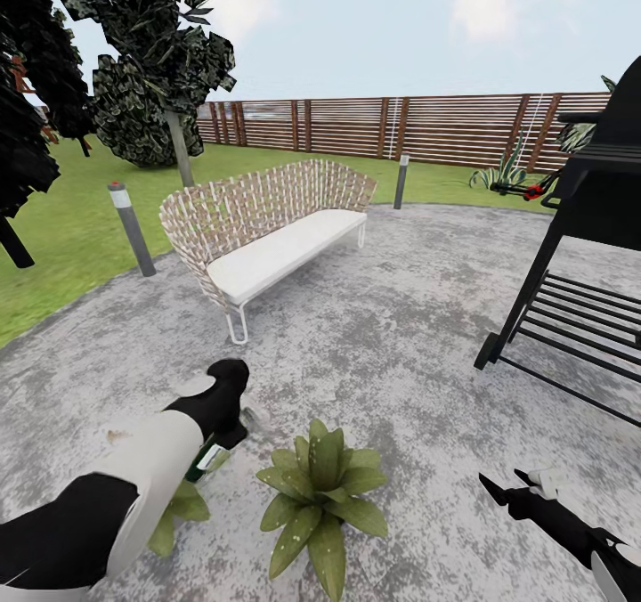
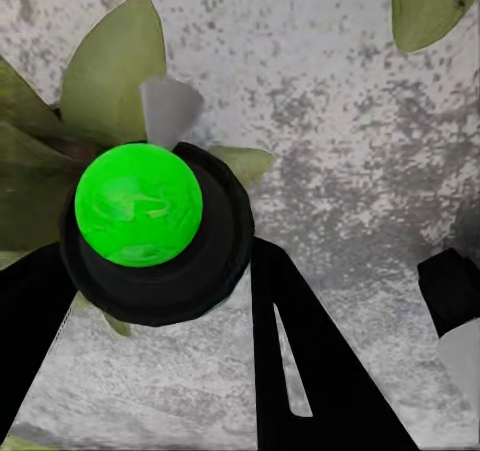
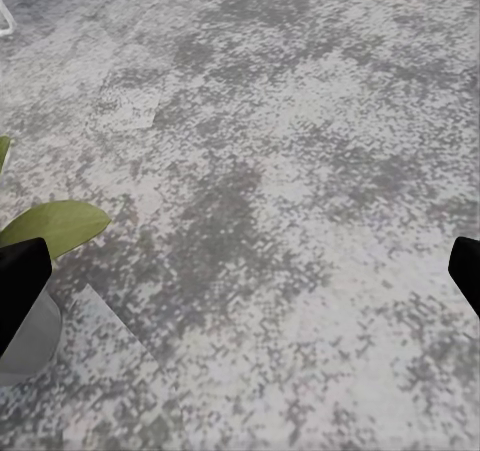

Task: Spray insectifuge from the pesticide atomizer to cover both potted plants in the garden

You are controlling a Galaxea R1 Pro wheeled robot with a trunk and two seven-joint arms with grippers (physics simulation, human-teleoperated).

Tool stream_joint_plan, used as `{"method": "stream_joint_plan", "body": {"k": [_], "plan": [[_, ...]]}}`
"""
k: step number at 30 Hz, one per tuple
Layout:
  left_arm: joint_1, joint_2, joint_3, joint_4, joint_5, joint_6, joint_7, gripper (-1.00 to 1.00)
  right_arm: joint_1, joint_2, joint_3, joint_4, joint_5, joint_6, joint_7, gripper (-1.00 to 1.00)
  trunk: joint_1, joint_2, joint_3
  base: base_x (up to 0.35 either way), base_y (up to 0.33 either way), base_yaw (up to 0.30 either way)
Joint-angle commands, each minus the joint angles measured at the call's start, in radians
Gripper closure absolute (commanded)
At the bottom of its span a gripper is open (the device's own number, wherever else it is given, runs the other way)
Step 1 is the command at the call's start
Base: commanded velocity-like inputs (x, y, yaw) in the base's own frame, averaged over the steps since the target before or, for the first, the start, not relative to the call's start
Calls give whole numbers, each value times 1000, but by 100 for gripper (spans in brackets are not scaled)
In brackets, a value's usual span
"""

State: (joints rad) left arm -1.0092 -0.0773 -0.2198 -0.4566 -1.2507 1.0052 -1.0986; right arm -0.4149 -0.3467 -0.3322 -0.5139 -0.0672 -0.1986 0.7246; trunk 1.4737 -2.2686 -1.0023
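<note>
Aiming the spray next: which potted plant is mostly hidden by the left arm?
The potted plant under the left arm; the other plant stands fully visible.

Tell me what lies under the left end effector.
The left end effector grips the pesticide atomizer. Under it lie leaves of a potted plant and mottled paving. The arm hides that plant's pot and centre.

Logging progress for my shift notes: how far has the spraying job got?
Done: the pesticide atomizer is off the ground, clamped in the left claw; the left wrist view looks down its end between the fingers. In hand: it hangs by one potted plant, with leaves of another under the arm. Left: spraying has begun, but covering both plants seems still unfinished. The right claw is open and empty.
</note>
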Motion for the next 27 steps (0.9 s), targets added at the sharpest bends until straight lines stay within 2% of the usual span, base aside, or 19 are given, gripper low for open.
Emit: {"method": "stream_joint_plan", "body": {"k": [1, 4, 11, 15, 24, 27], "plan": [[3, -5, -1, -2, -25, 6, -10, 100, -1, 0, -2, 1, -6, 1, 7, -100, 0, 0, -1, 0, 0, 0], [9, -29, 1, -2, -40, 6, -10, 100, -1, 0, -2, 1, -6, 1, 7, -100, 0, 0, -1, 0, 0, 0], [10, -80, 2, -2, -39, 4, -12, 100, -1, 0, -2, -1, -6, 1, 7, -100, 0, 0, -1, 0, 0, 0], [10, -83, 2, -8, -43, 4, -11, 100, -1, 0, -2, -1, -6, 1, 7, -100, 0, 0, -1, 0, 0, 0], [8, -71, -5, -20, -51, 1, -3, 100, -1, 0, -2, -2, -6, 1, 7, -100, 0, 0, -1, 0, 0, 0], [11, -72, -4, -19, -52, 1, -2, 100, -1, -1, -2, -2, -6, 1, 7, -100, 0, 0, -1, 0, 149, 0]]}}
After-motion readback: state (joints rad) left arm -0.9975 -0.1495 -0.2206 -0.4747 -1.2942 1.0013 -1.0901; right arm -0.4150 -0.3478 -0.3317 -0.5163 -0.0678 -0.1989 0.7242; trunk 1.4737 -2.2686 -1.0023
